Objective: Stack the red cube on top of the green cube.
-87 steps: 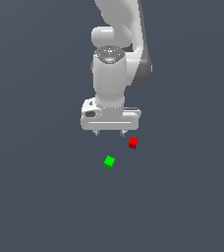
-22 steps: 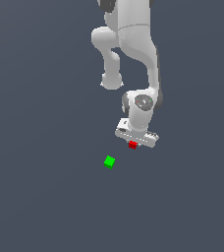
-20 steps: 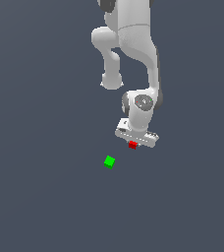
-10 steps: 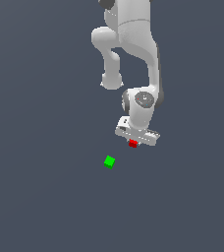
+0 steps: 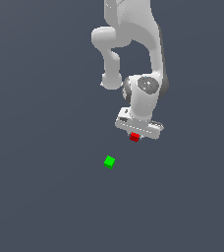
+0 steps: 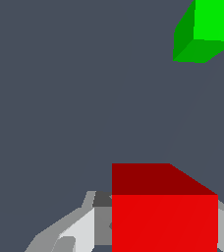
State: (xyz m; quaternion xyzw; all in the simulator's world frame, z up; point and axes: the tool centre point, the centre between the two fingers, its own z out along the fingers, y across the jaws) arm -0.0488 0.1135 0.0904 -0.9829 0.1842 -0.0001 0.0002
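The red cube point(image 5: 134, 137) sits between the fingers of my white gripper point(image 5: 134, 139), which is shut on it, just under the hand. In the wrist view the red cube point(image 6: 163, 211) fills the lower part of the picture, with a grey finger point(image 6: 72, 231) beside it. The green cube point(image 5: 109, 161) lies alone on the dark floor, below the gripper and toward the exterior view's left, apart from it. The wrist view shows the green cube point(image 6: 205, 29) near the picture's edge, with bare floor between the two cubes.
The white arm point(image 5: 133, 44) rises above the gripper to the upper edge of the exterior view. A plain dark grey floor point(image 5: 45, 197) lies all around the cubes.
The gripper has come down over the red cube and shut on it since the oldest frame. Over the last second it has risen slightly with the cube. The green cube has not moved.
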